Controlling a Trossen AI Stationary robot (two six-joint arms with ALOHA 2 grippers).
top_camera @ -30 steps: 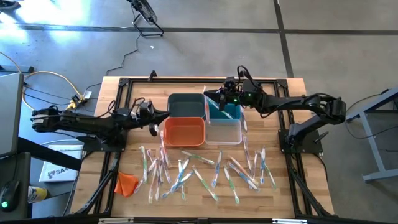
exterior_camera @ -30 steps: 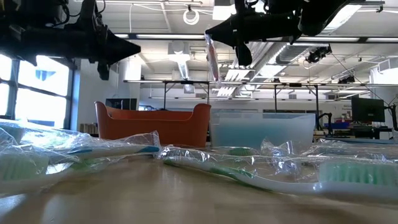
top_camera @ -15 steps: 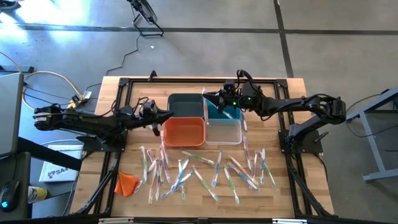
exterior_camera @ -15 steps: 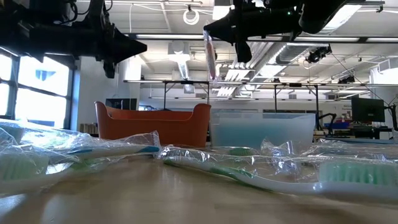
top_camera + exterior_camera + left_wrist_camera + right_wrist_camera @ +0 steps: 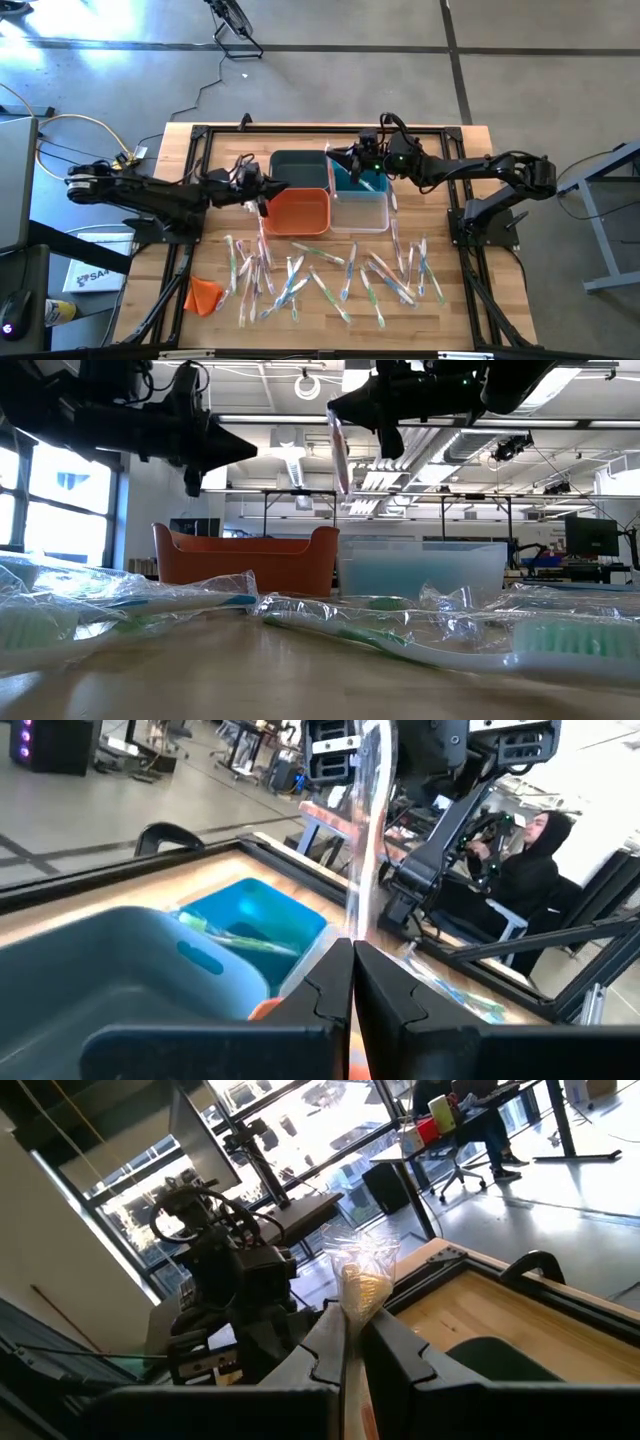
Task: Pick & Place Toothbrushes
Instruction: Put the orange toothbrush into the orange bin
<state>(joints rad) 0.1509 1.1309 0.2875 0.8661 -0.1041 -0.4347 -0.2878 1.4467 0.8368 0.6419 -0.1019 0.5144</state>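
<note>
Several wrapped toothbrushes (image 5: pixel 330 275) lie flat on the near half of the wooden table. My left gripper (image 5: pixel 264 190) hangs over the orange bin's (image 5: pixel 297 210) left rim, shut on nothing. My right gripper (image 5: pixel 333 157) is above the line between the dark grey bin (image 5: pixel 298 168) and the teal bin (image 5: pixel 362 178), shut on a reddish-handled toothbrush (image 5: pixel 341 450). A green toothbrush (image 5: pixel 235 938) lies in the teal bin. My left gripper holds nothing between its two fingertips (image 5: pixel 352 935), coming in level from the table's left. My right gripper pinches its toothbrush between the two fingers just below the crinkled wrapper over the head (image 5: pixel 360 1285), coming in level from the table's right. The fingers lie across it. The handle (image 5: pixel 343 470) hangs below the fingers, nearly upright, well above the bins.
A clear bin (image 5: pixel 360 212) stands right of the orange one, the four bins forming a block at the table's middle. A small orange lump (image 5: pixel 205 295) lies near the front left corner. A dark frame (image 5: pixel 190 150) edges the table. A person (image 5: pixel 530 850) sits beyond the table.
My left gripper has gone toward the table's right edge, empty, from beside the bins to over the orange bin's left rim. It has stayed shut and level. My right gripper has kept its place above the bins.
</note>
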